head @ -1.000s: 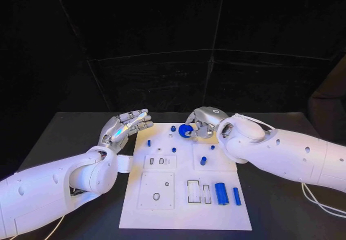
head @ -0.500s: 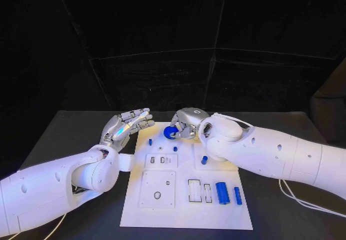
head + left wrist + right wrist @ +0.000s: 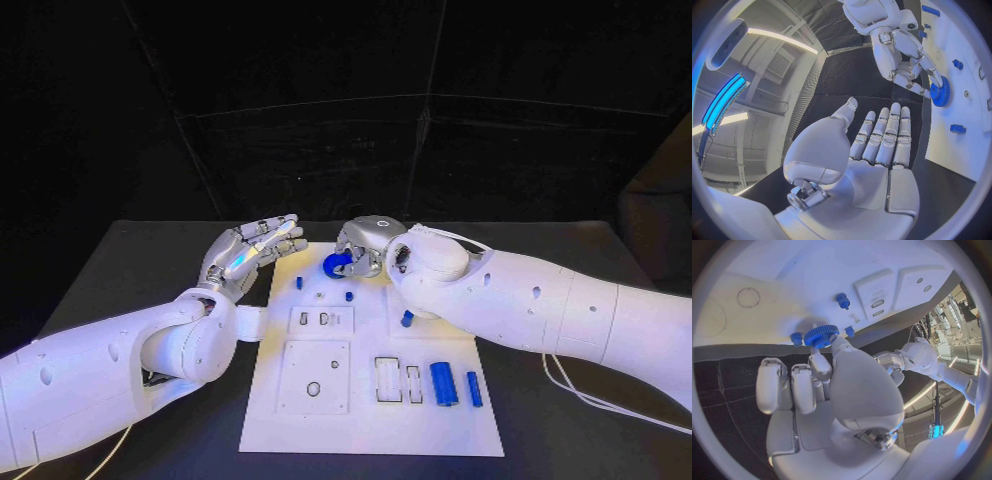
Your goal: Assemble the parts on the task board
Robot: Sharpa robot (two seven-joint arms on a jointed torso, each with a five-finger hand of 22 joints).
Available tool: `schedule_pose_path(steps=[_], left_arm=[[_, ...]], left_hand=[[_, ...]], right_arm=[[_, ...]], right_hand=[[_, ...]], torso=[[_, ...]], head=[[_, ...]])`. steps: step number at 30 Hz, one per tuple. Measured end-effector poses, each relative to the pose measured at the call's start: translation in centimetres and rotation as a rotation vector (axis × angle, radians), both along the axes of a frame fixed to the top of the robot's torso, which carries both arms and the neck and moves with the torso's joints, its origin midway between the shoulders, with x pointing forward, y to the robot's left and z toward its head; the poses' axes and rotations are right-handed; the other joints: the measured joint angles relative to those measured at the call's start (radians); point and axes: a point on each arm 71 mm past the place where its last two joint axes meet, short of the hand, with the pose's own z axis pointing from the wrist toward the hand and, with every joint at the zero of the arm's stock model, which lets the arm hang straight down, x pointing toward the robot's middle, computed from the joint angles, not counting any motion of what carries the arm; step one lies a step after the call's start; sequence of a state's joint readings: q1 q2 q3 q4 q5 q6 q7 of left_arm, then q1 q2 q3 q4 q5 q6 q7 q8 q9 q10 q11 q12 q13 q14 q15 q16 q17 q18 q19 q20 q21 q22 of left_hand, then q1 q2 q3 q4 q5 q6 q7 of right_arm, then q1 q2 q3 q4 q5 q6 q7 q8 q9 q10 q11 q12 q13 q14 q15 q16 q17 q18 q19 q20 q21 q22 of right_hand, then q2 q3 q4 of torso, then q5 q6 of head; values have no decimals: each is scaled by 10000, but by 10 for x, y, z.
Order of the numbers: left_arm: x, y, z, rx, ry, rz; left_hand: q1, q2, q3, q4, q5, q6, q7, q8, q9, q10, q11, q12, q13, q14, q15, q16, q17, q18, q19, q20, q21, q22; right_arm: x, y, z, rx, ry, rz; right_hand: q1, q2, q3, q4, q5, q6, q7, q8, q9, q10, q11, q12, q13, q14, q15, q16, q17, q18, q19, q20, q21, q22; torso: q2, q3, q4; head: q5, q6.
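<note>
My right hand (image 3: 371, 243) pinches a blue toothed gear (image 3: 339, 265) just above the far end of the white task board (image 3: 375, 420). The right wrist view shows the gear (image 3: 821, 335) at the fingertips (image 3: 820, 365), close to the board between two small blue pegs (image 3: 796, 337). My left hand (image 3: 254, 249) hovers at the board's far left corner, fingers straight and apart, holding nothing. From the left wrist, the flat palm (image 3: 879, 150) faces the right hand (image 3: 907, 55) and the gear (image 3: 941, 92).
Small blue pegs (image 3: 300, 283) stand near the far end of the board, another (image 3: 408, 319) mid-right. Two blue cylinders (image 3: 443, 385) lie at the near right beside empty rectangular slots (image 3: 388, 380). Black table (image 3: 116, 280) surrounds the board.
My right hand has carried the gear leftward across the board's far end, toward the left hand. The left hand has barely moved.
</note>
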State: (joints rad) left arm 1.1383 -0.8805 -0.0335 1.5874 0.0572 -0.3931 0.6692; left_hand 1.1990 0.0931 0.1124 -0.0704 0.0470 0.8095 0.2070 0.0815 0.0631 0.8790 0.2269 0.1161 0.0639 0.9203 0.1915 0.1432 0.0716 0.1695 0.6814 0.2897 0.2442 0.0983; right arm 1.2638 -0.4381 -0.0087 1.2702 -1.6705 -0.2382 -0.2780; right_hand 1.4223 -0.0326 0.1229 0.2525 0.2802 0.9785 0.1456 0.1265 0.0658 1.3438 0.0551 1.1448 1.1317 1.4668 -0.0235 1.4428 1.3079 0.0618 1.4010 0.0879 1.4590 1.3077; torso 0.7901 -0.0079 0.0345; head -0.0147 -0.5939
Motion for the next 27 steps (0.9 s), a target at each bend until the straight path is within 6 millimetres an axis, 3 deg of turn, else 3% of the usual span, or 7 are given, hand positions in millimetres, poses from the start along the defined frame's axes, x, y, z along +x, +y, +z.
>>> schedule_pose_path(steps=[5,8,16,19,23,25,27], left_arm=[[0,1,0,5,7,7],[0,1,0,7,10,9],[0,2,0,11,14,16],[0,2,0,13,17,16],[0,2,0,13,20,16],[0,2,0,14,22,15],[0,2,0,14,25,12]], left_hand=[[0,0,0,0,0,0,0,0,0,0,0,0,0,0,0,0,0,0,0,0,0,1],[0,0,27,-27,0,0,0,0,0,0,0,0,0,0,0,0,0,1,0,0,0,1],[0,0,27,-26,0,-1,0,0,0,0,0,0,0,0,0,0,0,0,0,0,0,2],[0,0,27,-26,0,-1,0,0,0,0,0,0,0,0,0,0,0,0,0,0,0,2],[42,42,27,-26,0,-1,0,0,0,0,0,0,0,0,0,0,0,0,0,0,0,-7],[42,42,27,-26,0,-1,-1,0,1,0,0,0,0,0,0,0,0,0,0,0,0,-7],[42,42,55,-54,0,-1,0,0,0,0,0,0,0,0,0,0,1,0,0,0,0,-6]], right_arm=[[1,-1,-1,-191,17,-77],[1,-2,-4,-325,77,-103],[1,-4,-5,-530,91,-141],[1,-4,-5,-556,90,-146],[2,-6,-5,-550,85,-164],[2,-6,-5,-515,76,-164],[2,-7,-4,-441,67,-184]], right_hand=[[7,-37,192,-140,-305,-166,69,-143,41,-114,40,-152,-126,0,0,0,-1,1,-46,46,0,-1],[29,-159,229,-184,-381,-270,72,-161,42,-150,76,-199,-156,-38,38,0,-1,1,-70,69,0,-1],[-24,-212,212,-225,-444,-361,92,-209,15,-185,111,-236,-179,-1,75,0,-1,1,-70,69,0,-1],[-225,-411,193,-204,-557,-389,102,-255,36,-185,111,-278,-191,0,75,-1,-2,1,-107,107,0,-1],[-961,-752,-368,164,-714,-879,182,-497,1,-298,224,-432,-315,0,168,-1,-2,1,-143,142,-39,-2],[-1533,-763,-873,334,-660,-1170,239,-586,2,-346,272,-464,-369,-2,219,-1,-2,1,-144,217,-39,-2],[-1916,-623,-1313,383,-495,-1326,295,-608,5,-382,308,-464,-374,-23,240,-1,-2,1,-159,231,-39,-2]], torso=[[0,0,0],[0,0,-3],[0,6,-13],[0,7,-13],[0,6,-15],[0,6,-22],[0,7,-23]], head=[[-6,-11],[-8,-30],[-26,-63],[-25,-75],[-17,-70],[-16,-59],[-26,-57]])
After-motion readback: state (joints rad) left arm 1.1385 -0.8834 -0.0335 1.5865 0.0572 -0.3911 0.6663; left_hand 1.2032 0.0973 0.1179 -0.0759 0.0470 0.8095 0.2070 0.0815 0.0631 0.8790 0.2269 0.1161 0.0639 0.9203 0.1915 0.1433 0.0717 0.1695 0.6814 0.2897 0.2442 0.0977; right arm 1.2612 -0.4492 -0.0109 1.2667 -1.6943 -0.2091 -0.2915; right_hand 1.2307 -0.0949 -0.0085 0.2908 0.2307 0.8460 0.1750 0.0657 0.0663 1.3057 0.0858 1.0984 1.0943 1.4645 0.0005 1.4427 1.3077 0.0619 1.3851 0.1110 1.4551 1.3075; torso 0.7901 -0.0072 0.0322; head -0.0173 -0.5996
